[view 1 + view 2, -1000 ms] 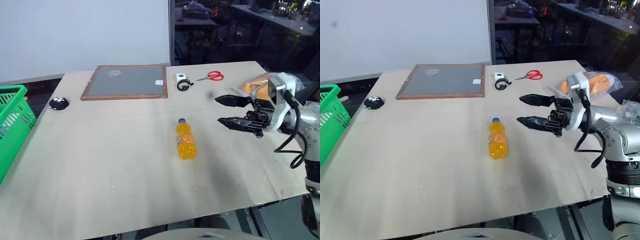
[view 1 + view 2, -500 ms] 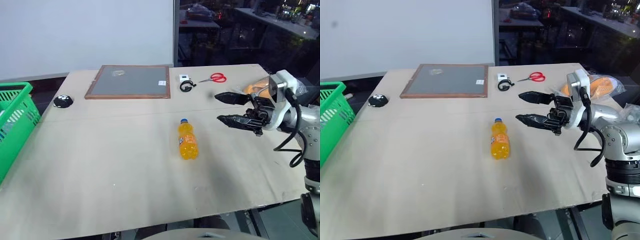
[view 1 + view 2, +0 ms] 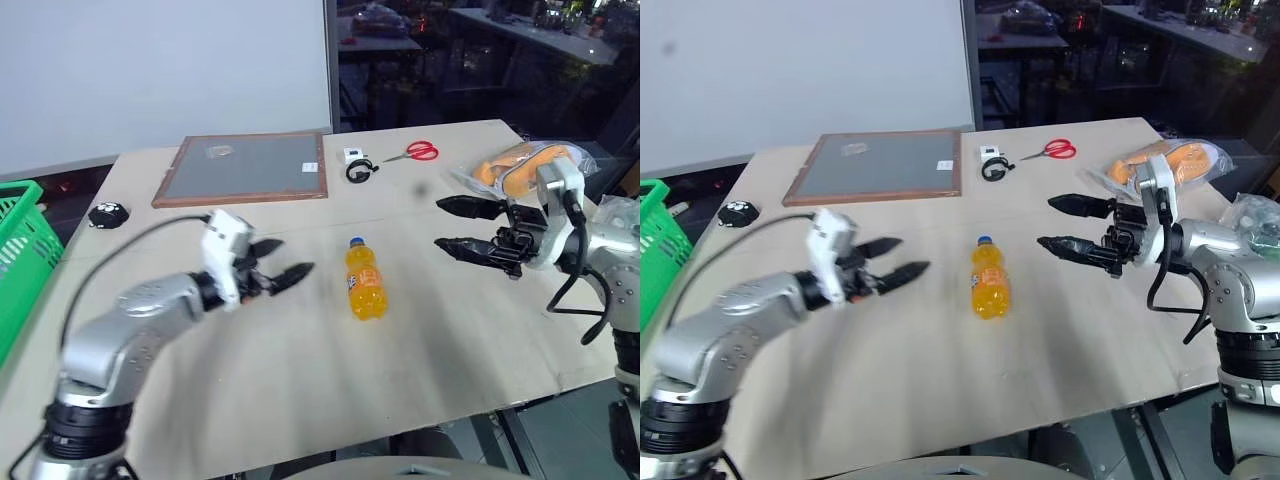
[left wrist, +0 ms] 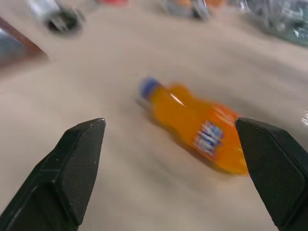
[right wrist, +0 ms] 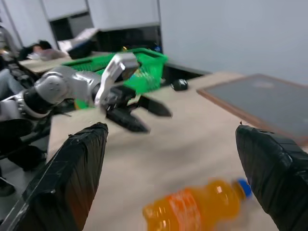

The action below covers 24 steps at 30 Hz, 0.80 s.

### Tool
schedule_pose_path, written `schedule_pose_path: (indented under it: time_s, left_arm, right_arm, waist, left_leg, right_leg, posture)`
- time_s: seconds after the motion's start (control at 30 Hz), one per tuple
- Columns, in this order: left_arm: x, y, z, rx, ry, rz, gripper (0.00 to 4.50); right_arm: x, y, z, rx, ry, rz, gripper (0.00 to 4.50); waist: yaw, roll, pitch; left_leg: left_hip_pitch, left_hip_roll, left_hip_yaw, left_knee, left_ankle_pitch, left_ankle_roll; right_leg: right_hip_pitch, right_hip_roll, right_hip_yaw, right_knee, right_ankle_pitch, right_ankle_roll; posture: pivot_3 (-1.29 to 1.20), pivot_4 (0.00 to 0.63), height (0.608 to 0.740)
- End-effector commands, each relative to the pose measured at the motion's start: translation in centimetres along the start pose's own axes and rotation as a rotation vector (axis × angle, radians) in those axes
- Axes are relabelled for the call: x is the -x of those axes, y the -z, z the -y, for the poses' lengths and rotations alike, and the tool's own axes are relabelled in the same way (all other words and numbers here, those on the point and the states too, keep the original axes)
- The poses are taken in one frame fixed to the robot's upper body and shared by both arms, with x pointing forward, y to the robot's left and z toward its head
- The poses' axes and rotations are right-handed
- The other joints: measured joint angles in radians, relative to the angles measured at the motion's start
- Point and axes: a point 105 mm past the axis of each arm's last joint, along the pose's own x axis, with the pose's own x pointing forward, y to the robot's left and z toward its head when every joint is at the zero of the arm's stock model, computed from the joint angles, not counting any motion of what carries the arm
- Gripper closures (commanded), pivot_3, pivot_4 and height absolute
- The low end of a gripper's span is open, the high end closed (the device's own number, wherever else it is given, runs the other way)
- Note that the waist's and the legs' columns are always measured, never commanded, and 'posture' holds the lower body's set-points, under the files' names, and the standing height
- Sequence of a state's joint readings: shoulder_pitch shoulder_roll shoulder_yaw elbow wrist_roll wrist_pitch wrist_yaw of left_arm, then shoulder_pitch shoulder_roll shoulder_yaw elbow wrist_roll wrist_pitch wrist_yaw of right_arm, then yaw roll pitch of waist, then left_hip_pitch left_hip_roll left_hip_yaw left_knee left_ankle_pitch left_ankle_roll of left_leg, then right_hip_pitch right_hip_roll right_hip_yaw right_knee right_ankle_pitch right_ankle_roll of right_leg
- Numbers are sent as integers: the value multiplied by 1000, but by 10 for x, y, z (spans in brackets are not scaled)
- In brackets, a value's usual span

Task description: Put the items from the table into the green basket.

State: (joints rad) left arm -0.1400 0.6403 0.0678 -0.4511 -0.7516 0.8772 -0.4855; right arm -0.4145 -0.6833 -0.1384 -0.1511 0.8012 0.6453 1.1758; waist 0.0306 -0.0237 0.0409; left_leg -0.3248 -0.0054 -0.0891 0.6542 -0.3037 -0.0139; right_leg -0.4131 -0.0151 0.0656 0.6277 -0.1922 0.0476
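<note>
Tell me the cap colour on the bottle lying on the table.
Blue, on the orange bottle; clearest in the right wrist view.

The pale beige counter (image 3: pixel 300 380) carries an orange-drink bottle (image 3: pixel 365 279) lying on its side mid-board. Along the far edge lie a framed grey board (image 3: pixel 244 167), red scissors (image 3: pixel 413 151) and a clear bag of orange goods (image 3: pixel 518 163).

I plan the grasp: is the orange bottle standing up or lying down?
Lying down: the orange bottle rests on its side on the table, blue cap pointing to the far edge.
</note>
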Motion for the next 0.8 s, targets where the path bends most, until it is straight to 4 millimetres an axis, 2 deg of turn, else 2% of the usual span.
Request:
schedule_pose_path:
  time_s: [0.03,0.1,0.2,0.27,0.33,0.43,0.6,0.7,0.8]
  left_arm:
    - [-22,3,10,20,-56,-53,63]
    - [-28,11,15,33,-69,-85,63]
    - [-30,9,22,50,-57,-72,63]
    - [-27,6,20,41,-62,-57,63]
    - [-18,1,16,-14,-58,-32,63]
    - [5,-6,13,-124,-28,4,63]
    - [56,-10,-9,-240,-74,-15,63]
    - [94,-19,-6,-327,-58,7,63]
    - [114,-16,-7,-359,-73,-33,63]
  right_arm:
    - [7,-5,-4,71,32,-18,0]
    - [10,2,-4,68,53,-49,0]
    - [10,19,-4,71,86,-124,0]
    - [5,29,-7,59,97,-160,0]
    - [-5,40,1,56,174,-191,0]
    - [-34,47,16,-49,322,-166,0]
    - [-81,59,6,-156,370,-225,0]
    - [-102,83,20,-265,480,-384,0]
    - [-114,99,22,-290,508,-524,0]
  waist:
    - [5,0,0]
    - [5,0,-1]
    - [1,0,-1]
    - [-6,1,0]
    - [-20,1,0]
    - [-42,1,0]
    - [-40,6,2]
    - [-40,7,3]
    - [-34,8,3]
  left_leg:
    - [0,0,0,1,0,0]
    - [0,-1,0,4,0,0]
    - [0,-1,1,6,0,0]
    - [0,-1,1,6,0,0]
    - [0,-1,1,6,0,0]
    - [0,-1,2,5,0,0]
    - [0,0,2,4,0,0]
    - [-1,0,2,4,0,0]
    - [-1,-1,2,4,0,0]
  right_leg:
    - [0,0,0,0,-1,1]
    - [3,0,0,0,-2,3]
    - [3,0,2,0,-2,3]
    - [3,0,2,0,-3,2]
    - [3,0,2,0,-4,1]
    - [3,1,4,1,-5,-1]
    - [-1,2,4,2,-4,-1]
    - [-2,1,3,0,-5,-1]
    - [-2,0,3,-1,-5,-1]
  posture:
    - [95,0,740]
    - [92,0,740]
    - [69,0,740]
    - [62,2,740]
    - [60,2,740]
    - [70,2,740]
    - [107,2,740]
    - [133,0,740]
    - [164,0,740]
